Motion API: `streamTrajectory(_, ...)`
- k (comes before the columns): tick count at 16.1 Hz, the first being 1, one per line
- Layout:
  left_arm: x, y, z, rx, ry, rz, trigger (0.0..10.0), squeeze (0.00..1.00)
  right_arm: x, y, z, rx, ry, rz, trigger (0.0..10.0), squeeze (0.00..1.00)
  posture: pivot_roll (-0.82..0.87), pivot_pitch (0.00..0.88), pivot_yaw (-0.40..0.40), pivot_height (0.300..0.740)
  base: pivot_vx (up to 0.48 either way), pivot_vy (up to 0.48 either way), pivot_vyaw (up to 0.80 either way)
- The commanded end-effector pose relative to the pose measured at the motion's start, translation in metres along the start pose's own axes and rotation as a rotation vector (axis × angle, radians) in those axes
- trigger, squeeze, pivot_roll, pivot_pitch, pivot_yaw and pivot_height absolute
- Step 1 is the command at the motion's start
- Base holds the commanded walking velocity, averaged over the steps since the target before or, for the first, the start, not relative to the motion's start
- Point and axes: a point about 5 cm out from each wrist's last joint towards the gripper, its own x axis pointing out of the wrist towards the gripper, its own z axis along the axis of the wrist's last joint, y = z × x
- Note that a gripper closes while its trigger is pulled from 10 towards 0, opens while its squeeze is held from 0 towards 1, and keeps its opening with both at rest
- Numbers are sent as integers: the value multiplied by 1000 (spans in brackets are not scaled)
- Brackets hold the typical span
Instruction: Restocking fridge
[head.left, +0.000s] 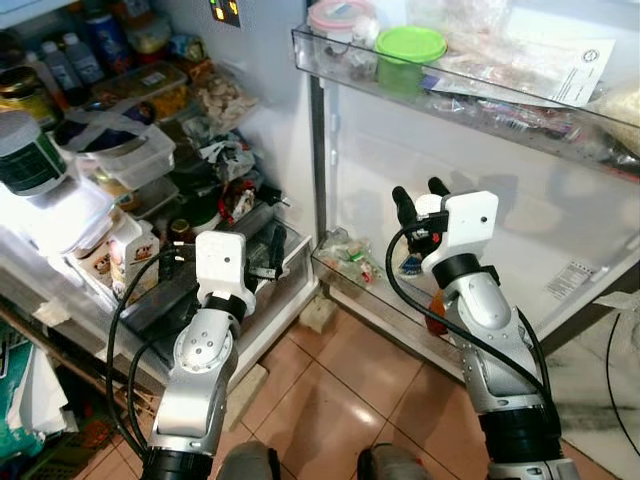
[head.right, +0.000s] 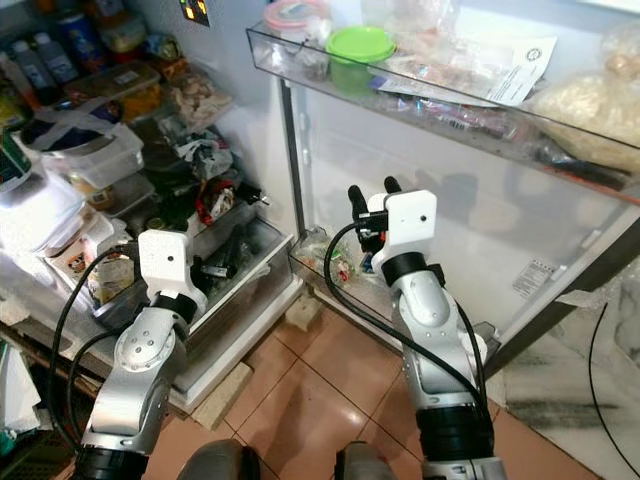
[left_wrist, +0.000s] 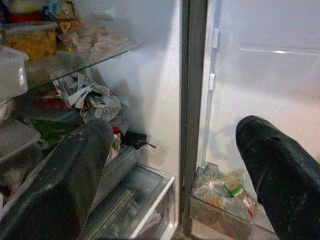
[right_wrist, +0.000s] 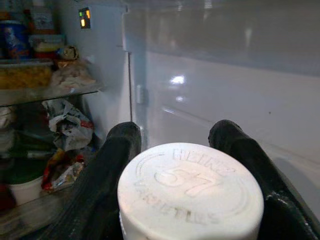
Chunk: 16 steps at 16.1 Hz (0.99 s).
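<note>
1. While the right gripper (head.left: 420, 200) is hovering in front of the open fridge door, its two black fingers (right_wrist: 112, 160) are clamping a bottle with a round white plastic cap (right_wrist: 190, 192) embossed with a "57" mark; the cap is facing the wrist camera, and the bottle is sitting above the clear lower door bin (head.left: 345, 265).
2. Judging by the cap, this is looking like a squeezable sauce bottle: moderately heavy if full, smooth and likely slippery, with a body that gives under pressure. Holding it just below the cap, where it is stiffest, is seeming the safest.
3. At about 7 o'clock from the right gripper, the lower door bin is holding small crumpled packets.
4. At 12 o'clock, the clear upper door shelf (head.left: 330, 62) is carrying a green-lidded round tub (head.left: 410, 48), a pink-rimmed clear container (head.left: 338, 18) and a printed paper sheet (head.left: 560, 70).
5. At 9 o'clock, the left gripper (left_wrist: 175, 165) is resting with fingers spread wide and holding nothing, pointing toward the crowded main shelves (head.left: 130, 150).
</note>
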Motion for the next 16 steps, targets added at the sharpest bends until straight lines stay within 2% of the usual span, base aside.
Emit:
streamTrajectory(1,-2,1,1,7,2,6,10000,0,0,4,6,2,-24,21,10000,0,22,96,38,740,285,0,0)
streamTrajectory(7,-2,2,0,10,8,7,10000,0,1,0,6,3,-18,8,10000,0,19,102,43,740,277,0,-113)
streamTrajectory(16,-6,2,-2,5,21,33,10000,0,-5,9,-2,30,19,65,10000,0,28,111,35,740,0,0,0)
